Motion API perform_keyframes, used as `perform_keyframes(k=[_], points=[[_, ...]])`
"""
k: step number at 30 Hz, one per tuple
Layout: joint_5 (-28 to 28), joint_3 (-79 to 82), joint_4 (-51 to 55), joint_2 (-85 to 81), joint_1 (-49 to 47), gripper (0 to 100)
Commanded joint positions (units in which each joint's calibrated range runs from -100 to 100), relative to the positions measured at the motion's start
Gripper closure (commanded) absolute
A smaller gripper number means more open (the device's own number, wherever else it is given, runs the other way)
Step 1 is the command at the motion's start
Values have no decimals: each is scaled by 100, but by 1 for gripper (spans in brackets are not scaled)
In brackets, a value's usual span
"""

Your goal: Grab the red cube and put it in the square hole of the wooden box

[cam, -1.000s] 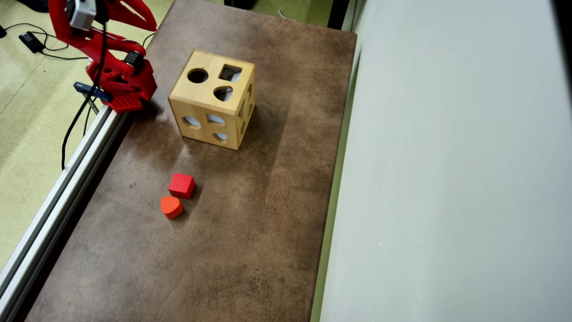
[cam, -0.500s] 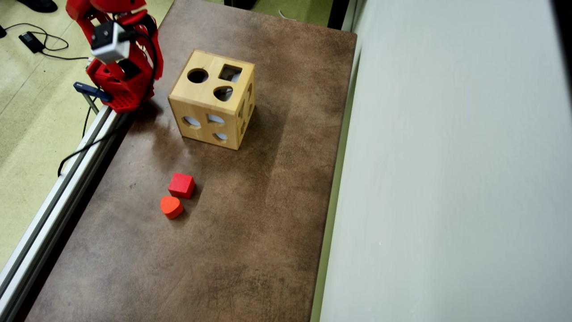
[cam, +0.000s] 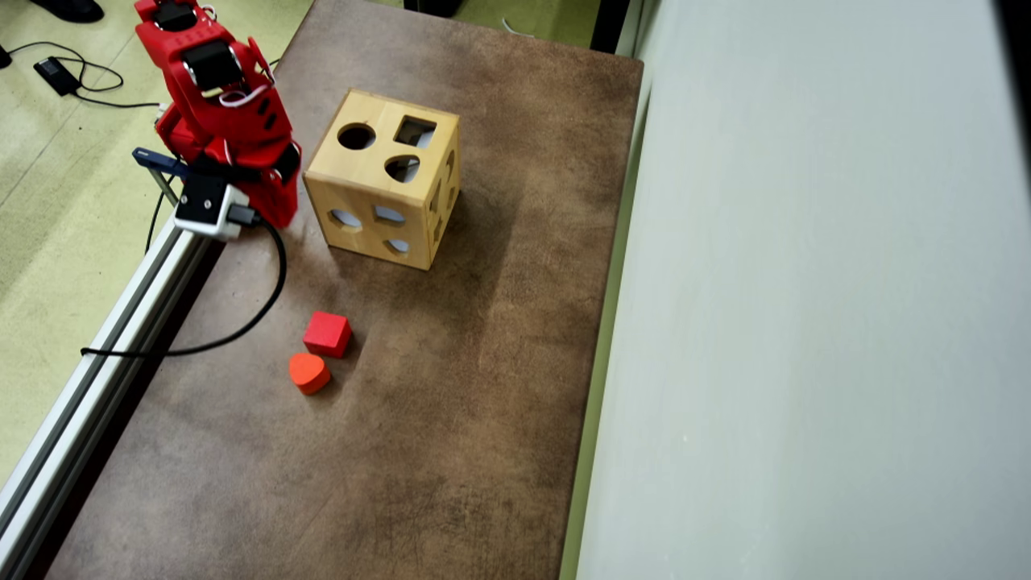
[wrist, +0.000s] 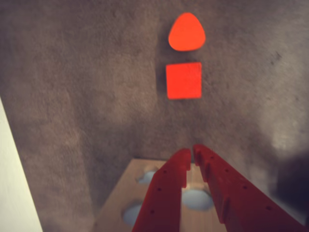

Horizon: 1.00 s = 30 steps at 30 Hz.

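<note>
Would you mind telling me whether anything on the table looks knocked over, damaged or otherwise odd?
Nothing stands out. The wooden box sits flat and looks intact, and the red cube rests beside the orange rounded-triangle block on the table. Nothing is spilled.

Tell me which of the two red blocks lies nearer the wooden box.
The red cube, square-faced; the rounded triangular block lies just beyond it, farther from the wooden box.
</note>
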Motion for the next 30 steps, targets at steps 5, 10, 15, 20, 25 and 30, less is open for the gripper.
perform_keyframes(k=[5,10,15,20,25,30], points=[[54,-122,-289,512,20,91],[63,-131,-321,954,191,85],[68,-122,-780,1243,332,81],[78,-113,-900,1260,347,71],[78,-104,-820,1362,339,59],[83,-113,-836,1905,377,55]])
